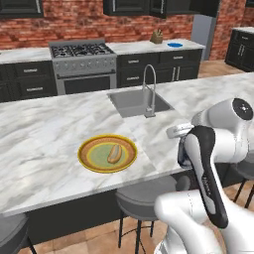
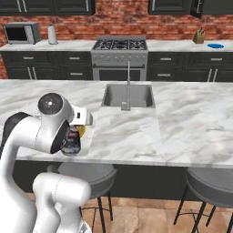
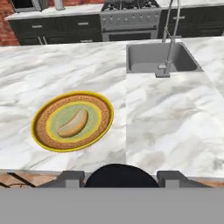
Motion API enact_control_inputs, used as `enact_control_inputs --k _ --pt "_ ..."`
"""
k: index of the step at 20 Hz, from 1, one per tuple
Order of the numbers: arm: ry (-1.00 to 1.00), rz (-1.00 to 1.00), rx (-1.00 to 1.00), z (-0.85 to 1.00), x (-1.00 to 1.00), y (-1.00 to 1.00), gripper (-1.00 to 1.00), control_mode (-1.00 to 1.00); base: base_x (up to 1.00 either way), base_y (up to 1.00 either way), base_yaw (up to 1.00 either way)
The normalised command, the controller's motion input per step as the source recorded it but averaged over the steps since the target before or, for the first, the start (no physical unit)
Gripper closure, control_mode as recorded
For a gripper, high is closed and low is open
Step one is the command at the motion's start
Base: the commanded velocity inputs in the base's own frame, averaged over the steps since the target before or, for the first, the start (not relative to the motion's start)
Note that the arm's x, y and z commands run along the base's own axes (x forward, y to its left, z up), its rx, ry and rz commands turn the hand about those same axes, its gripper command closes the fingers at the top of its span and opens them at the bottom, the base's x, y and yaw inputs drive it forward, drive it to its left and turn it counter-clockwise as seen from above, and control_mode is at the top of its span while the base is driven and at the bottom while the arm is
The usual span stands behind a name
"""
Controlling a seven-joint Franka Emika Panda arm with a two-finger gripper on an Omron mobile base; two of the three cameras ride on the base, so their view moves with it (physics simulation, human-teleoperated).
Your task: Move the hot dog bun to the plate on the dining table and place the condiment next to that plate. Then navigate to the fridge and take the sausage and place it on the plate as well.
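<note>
We look across the dining table (image 1: 49, 149), a long slab of white marble veined in grey, smooth and flat. On it sits the plate (image 1: 107, 153), round, with a glossy orange-yellow rim, a brown speckled band and a dull green centre. The hot dog bun (image 1: 114, 154) lies in that centre, an oblong golden-tan roll, its long axis running roughly from 8 to 2 o'clock in the hand view. From the plate, the sink (image 1: 139, 102) is at about 1 o'clock, a rectangular grey basin set into the marble, with a slim curved steel faucet (image 1: 149, 89) at its near edge.

Between the gripper's (image 3: 119, 176) two dark finger tips (image 3: 70, 178) we see a rounded black shape, the cap of the condiment (image 3: 117, 175), so the gripper pinches the bottle, well short of the plate. In the right base view the bottle (image 2: 71, 143) hangs dark and slim under the white hand, at the table's near edge.

Grey padded stools (image 1: 144, 198) stand below the table. Beyond it runs a red brick wall with a steel stove (image 1: 82, 67) and black cabinets.
</note>
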Motion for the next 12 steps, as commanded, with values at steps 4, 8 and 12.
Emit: enact_control_inputs --k 4,8,12 --pt "-0.08 0.63 0.22 0.00 0.76 -0.15 1.00 -1.00 0.00 0.00 0.00" --pt "-0.01 0.54 0.17 -0.13 0.88 -0.01 1.00 -1.00 0.00 0.00 0.00" --pt "0.00 0.44 0.15 -0.21 0.85 0.12 1.00 -1.00 0.00 0.00 0.00"
